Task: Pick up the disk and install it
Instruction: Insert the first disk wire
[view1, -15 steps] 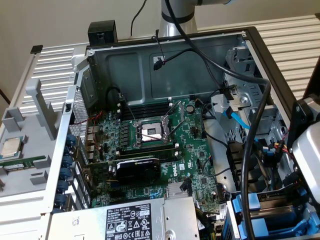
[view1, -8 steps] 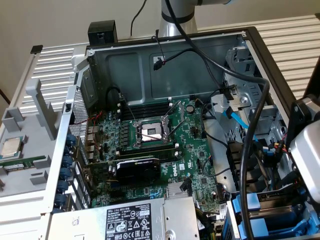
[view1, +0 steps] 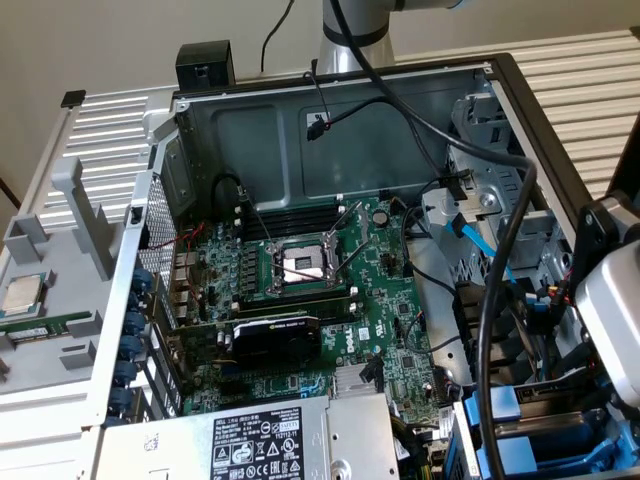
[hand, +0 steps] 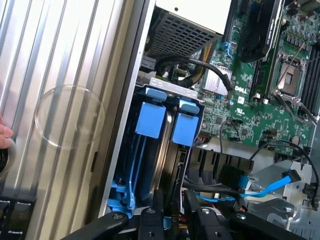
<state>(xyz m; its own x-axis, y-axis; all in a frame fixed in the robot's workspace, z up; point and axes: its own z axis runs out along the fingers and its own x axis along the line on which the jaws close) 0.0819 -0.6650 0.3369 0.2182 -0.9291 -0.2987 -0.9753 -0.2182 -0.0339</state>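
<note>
The disk (hand: 178, 167) stands edge-on in the drive bay, dark circuit side showing, with its blue carrier tab (hand: 185, 129) at the far end. My gripper (hand: 172, 220) has a black finger on each side of the disk's near end and looks shut on it. A second blue carrier (hand: 149, 120) sits in the slot right beside it. In the exterior view the wrist (view1: 610, 320) hangs over the bay's blue carriers (view1: 540, 445) at the case's lower right corner.
The open case holds the green motherboard (view1: 300, 290), a graphics card (view1: 275, 338) and the grey power supply (view1: 270, 445). A blue data cable (hand: 272, 185) and black cables (hand: 210, 70) run close to the bay. A small CPU chip (view1: 22, 293) lies outside. A person's fingertip (hand: 4, 132) touches the ribbed panel (hand: 60, 60).
</note>
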